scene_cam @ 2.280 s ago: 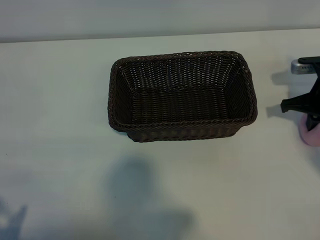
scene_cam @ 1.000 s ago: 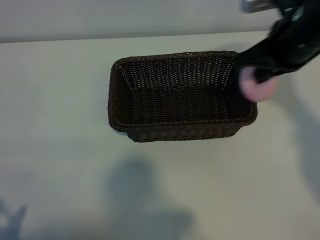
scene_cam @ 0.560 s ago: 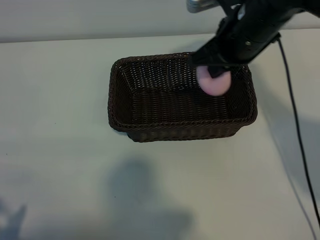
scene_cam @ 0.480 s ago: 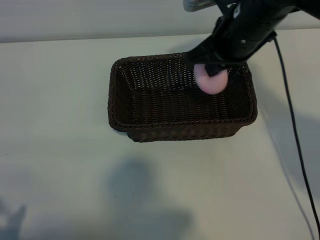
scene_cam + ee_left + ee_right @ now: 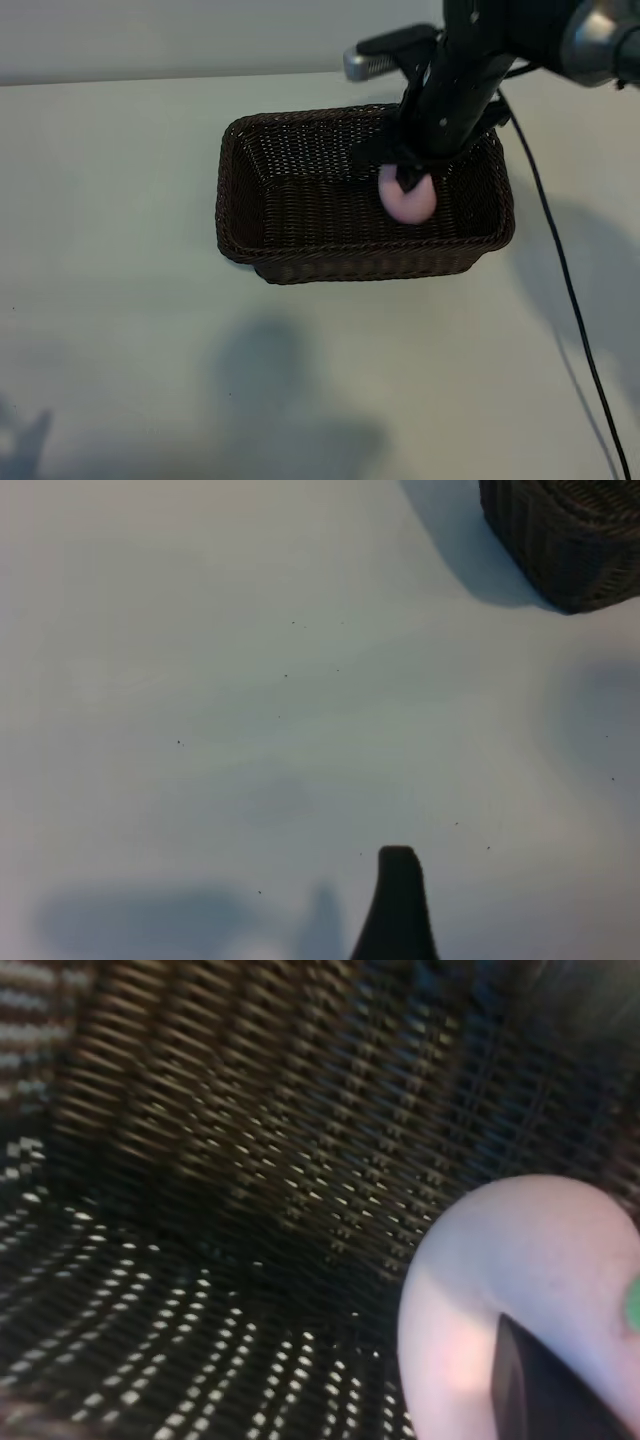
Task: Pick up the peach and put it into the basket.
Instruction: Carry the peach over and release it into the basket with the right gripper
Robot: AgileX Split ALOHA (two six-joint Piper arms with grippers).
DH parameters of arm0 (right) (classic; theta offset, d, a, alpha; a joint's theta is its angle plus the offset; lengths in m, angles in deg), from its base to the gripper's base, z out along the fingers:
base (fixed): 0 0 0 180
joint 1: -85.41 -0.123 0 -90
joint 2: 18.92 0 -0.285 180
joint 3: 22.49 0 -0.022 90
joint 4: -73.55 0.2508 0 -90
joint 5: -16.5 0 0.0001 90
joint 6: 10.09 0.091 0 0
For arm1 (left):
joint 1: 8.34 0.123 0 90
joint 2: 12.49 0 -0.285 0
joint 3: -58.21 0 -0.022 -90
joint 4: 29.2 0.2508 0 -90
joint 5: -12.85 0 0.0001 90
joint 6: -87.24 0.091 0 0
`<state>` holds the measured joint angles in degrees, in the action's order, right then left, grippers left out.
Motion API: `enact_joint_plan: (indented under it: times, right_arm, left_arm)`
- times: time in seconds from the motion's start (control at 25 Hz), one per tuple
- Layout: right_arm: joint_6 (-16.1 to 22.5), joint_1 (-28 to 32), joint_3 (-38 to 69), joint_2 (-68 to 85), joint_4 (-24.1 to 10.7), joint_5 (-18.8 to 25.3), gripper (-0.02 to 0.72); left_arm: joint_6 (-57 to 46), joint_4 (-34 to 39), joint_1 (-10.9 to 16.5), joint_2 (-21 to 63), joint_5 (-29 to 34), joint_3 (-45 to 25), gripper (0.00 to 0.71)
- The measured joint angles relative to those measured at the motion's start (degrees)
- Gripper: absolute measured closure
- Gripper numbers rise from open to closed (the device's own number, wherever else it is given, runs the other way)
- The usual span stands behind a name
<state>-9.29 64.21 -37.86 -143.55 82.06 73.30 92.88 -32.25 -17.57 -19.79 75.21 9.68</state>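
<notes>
Seen closest, from the right wrist, the peach (image 5: 520, 1290) is a smooth, matte, pale-pink ball with a speck of green stem at its edge, and one dark flat finger (image 5: 545, 1395) of the right gripper lies pressed across its lower side. Behind it runs the tight, ribbed weave of the basket (image 5: 200, 1160), dark-brown strands catching small glints of light on the floor and sloping wall. In the exterior view the right gripper (image 5: 405, 185) points steeply down inside the basket (image 5: 240, 180), its jaws clenched on the peach (image 5: 408, 200), which hangs from the fingertips at about 3 o'clock of the basket's middle, over the right part of the woven floor and short of the right-hand wall. The basket is rectangular with rounded corners and a braided rim, and stands on a plain pale table (image 5: 120, 330). A thin black cable (image 5: 560, 270) trails from the arm toward 5 o'clock across the tabletop. A second ago the peach was held over the basket's back right part; now it is a little farther in toward the middle. From the left wrist, one dark fingertip of the left gripper (image 5: 397, 900), its jaws released and spread wide, shows over bare table, with a basket corner (image 5: 570, 540) far off at 1 o'clock.
</notes>
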Motion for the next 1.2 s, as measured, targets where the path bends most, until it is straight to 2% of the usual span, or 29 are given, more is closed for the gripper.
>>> enact_joint_plan:
  times: [0.28,0.4,0.52,0.76,0.84,0.96,1.2]
  right_arm:
    - [-0.3,0.0,0.0,-3.0,0.0,-0.3,0.654]
    - [-0.3,0.0,0.0,-3.0,0.0,-0.3,0.623]
    - [-0.3,0.0,0.0,-3.0,0.0,-0.3,0.521]
    - [-1.2,0.0,-0.1,-3.0,0.3,0.2,0.136]
    - [-1.4,0.0,-0.3,-3.0,0.4,0.8,0.047]
    - [-1.4,0.0,-1.1,-3.0,0.4,1.5,-0.003]
    - [-1.4,0.0,-4.8,-2.7,0.1,2.8,0.022]
  left_arm:
    - [0.0,0.0,0.0,0.0,0.0,0.0,0.122]
    - [0.0,0.0,0.0,0.0,0.0,0.0,0.122]
    - [0.0,0.0,0.0,0.0,0.0,0.0,0.122]
    - [0.0,0.0,0.0,0.0,0.0,0.0,0.122]
    - [0.0,0.0,0.0,0.0,0.0,0.0,0.122]
    - [0.0,0.0,0.0,0.0,0.0,0.0,0.122]
    - [0.0,0.0,0.0,0.0,0.0,0.0,0.122]
